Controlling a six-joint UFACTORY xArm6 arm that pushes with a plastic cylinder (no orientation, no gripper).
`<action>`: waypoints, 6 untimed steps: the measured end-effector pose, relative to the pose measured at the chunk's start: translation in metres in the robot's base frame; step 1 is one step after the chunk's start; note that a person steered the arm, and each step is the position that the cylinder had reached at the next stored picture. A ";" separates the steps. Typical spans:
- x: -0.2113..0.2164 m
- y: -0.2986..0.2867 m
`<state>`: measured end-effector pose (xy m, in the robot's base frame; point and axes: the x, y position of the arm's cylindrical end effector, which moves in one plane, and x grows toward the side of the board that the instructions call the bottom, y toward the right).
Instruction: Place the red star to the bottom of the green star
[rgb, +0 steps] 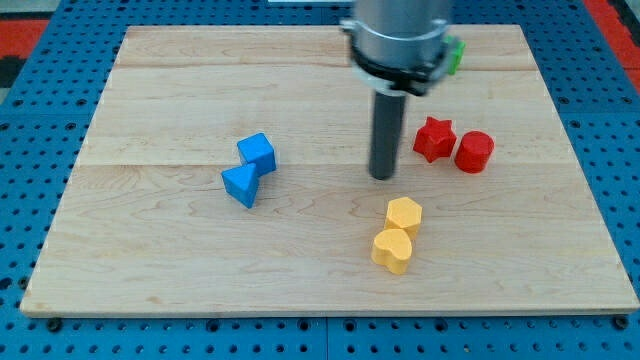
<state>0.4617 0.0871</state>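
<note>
A: Entry, single camera view. Where is my tip?

B: Resting on the table, a little right of centre. It sits to the view's left of the red star, near it, but a strip of bare wood shows between the two, so no contact.

A: Gripper state?

B: No gripper on this arm, so nothing to record as apart or together. The arm ends in a straight dark rod under a grey cylindrical housing, which fills the view's top centre.

A: The red star's neighbours?

B: A red cylinder stands just beside it on the view's right, touching or very nearly; I cannot tell which.

A: And the green star?

B: Only a small green sliver shows at the right edge of the housing, near the table's top edge. Its shape cannot be made out from here. The red star lies below it in the view, slightly to the left, with a clear gap between.

A: Other blocks?

B: Two yellow blocks below my tip: a yellow hexagon and, touching it toward the view's bottom, a yellow heart-like block. At left centre, a blue cube with a blue triangular block against its lower-left side.
</note>
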 end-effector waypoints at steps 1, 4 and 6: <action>-0.019 0.022; -0.090 0.089; -0.099 0.140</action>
